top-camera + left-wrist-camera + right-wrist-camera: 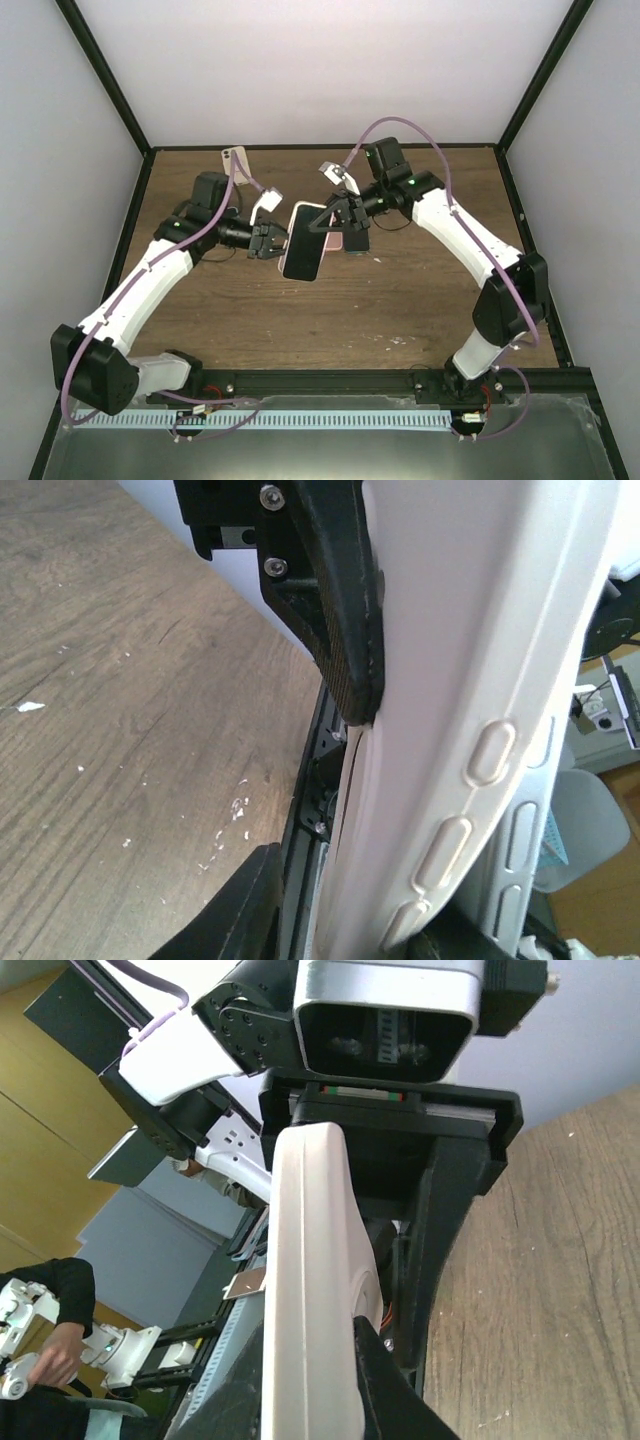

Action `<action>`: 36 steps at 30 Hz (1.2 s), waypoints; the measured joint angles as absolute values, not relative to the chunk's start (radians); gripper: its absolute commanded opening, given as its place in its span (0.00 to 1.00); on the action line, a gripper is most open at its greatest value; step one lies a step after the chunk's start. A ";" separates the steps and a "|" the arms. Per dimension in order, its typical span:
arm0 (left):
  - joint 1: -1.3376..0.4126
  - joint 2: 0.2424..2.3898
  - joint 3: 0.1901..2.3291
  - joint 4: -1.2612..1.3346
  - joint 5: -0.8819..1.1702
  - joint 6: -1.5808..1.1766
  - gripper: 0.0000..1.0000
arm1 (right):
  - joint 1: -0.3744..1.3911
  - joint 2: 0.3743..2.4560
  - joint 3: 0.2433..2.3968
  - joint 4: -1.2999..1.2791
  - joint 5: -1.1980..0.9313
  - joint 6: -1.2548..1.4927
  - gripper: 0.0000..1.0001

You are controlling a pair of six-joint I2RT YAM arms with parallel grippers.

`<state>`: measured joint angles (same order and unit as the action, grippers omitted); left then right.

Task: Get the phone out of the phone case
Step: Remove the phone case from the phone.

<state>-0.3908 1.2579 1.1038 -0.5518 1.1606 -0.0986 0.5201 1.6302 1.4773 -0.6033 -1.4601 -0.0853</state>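
From above: your right hand [345, 228] is clenched on the pale pink soft phone case [328, 243]. The black glass-fronted phone [303, 245] hangs between it and your left hand [270, 240], above the brown wooden surface [400, 300].

Left wrist: one finger [345, 630] presses the case edge; whether that hand clamps, I cannot tell. A slip could drop the phone.

Right wrist: the pinch looks thin, so twisting could pull the case free.

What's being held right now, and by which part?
The cased phone, by both arms. The left jaws grip its left long edge and the right jaws the opposite edge, near the top.
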 measured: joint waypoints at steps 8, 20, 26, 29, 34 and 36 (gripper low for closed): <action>-0.353 1.238 1.098 -0.469 1.190 -0.124 0.00 | 0.525 1.753 1.723 -0.884 -1.423 -0.201 0.14; -0.235 1.240 0.987 -0.169 1.207 -0.412 0.00 | 0.448 1.802 1.821 -0.857 -1.262 -0.181 0.61; -0.198 1.265 0.982 -0.122 1.166 -0.527 0.00 | 0.382 1.752 1.789 -0.749 -1.094 -0.150 0.65; -0.165 1.296 0.976 -0.081 1.161 -0.612 0.00 | 0.398 1.684 1.734 -0.692 -1.000 -0.144 0.65; -0.099 1.359 0.949 -0.015 1.145 -0.755 0.00 | 0.472 1.597 1.686 -0.616 -0.789 -0.189 0.66; -0.082 1.386 0.947 0.001 1.141 -0.798 0.00 | 0.524 1.568 1.655 -0.588 -0.698 -0.221 0.66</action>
